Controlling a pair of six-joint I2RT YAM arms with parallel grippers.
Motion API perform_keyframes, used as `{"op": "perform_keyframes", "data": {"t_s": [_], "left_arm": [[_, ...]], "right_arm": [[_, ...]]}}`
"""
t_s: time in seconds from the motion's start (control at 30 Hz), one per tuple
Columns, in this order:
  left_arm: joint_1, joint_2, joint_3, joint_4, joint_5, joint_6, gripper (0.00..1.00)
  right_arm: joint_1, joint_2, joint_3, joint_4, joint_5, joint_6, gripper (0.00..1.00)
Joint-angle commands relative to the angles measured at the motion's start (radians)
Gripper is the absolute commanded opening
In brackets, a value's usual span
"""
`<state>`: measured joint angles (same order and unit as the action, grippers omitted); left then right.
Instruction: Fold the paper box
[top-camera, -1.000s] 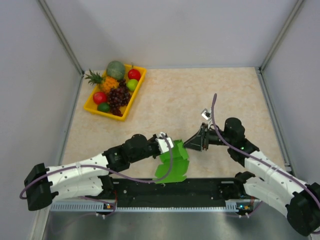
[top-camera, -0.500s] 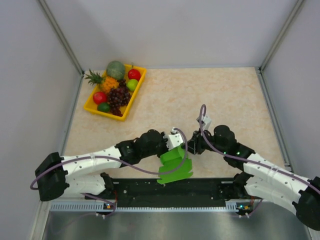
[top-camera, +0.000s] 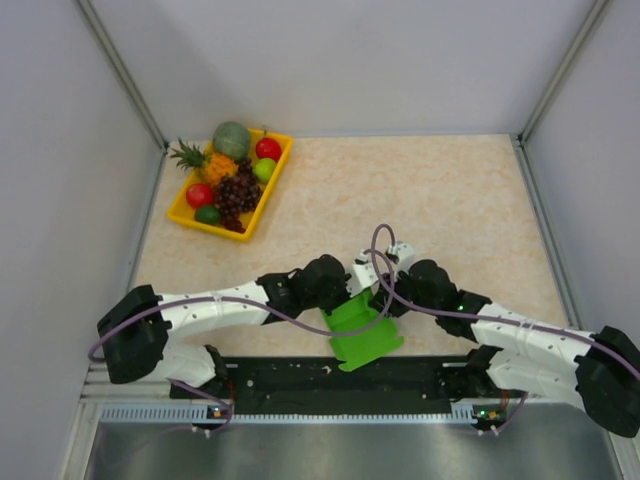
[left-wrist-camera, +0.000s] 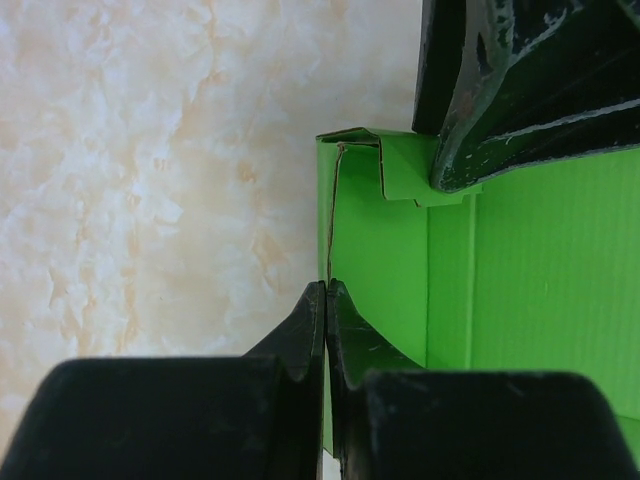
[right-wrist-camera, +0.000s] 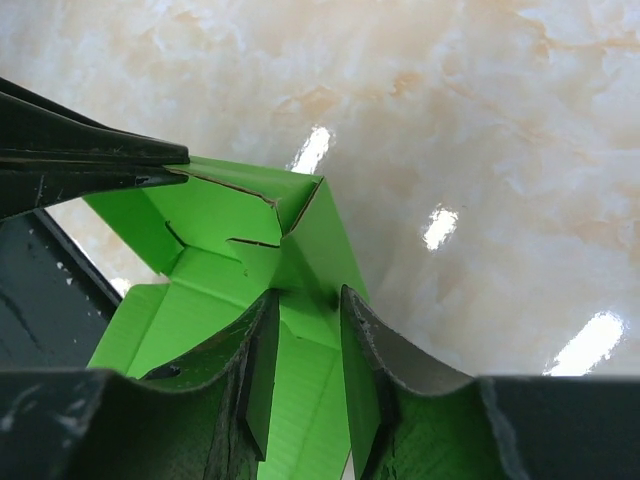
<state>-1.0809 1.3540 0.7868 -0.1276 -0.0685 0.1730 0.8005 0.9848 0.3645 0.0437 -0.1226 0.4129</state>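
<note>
Paper box (top-camera: 365, 328): half formed, at 6 o'clock on the table (top-camera: 450, 200), between both arms.
Left gripper (left-wrist-camera: 327, 300): pinches the thin edge of one wall, probably to hold it upright.
Right gripper (right-wrist-camera: 305, 330): jaws a little apart, astride the corner flap at 3 o'clock from the left one, probably to tuck it in.

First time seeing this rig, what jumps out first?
The bright green paper box, half-folded at the table's near edge, with both grippers on it. The left gripper pinches one wall, and the right gripper straddles a corner fold with parted jaws. Next, the yellow fruit tray at far left.
</note>
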Motion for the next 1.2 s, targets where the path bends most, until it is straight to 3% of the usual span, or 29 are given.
{"op": "perform_keyframes", "data": {"t_s": [0.0, 0.23, 0.6, 0.87, 1.17], "left_arm": [[-0.007, 0.036, 0.051, 0.079, 0.091, -0.029, 0.0], [-0.007, 0.071, 0.072, 0.056, 0.096, -0.035, 0.0], [-0.008, 0.036, 0.058, 0.091, 0.219, -0.092, 0.16], [-0.007, 0.12, 0.066, 0.097, 0.237, -0.13, 0.14], [-0.005, 0.083, 0.016, 0.164, 0.202, -0.133, 0.15]], "right_arm": [[0.012, 0.053, 0.001, 0.058, 0.061, -0.032, 0.3], [0.012, 0.11, 0.031, 0.094, 0.031, -0.045, 0.26], [0.012, 0.152, 0.014, 0.143, 0.024, -0.059, 0.26], [0.012, 0.192, 0.044, 0.122, 0.034, -0.065, 0.25], [0.016, 0.256, 0.074, 0.11, 0.038, -0.077, 0.17]]}}
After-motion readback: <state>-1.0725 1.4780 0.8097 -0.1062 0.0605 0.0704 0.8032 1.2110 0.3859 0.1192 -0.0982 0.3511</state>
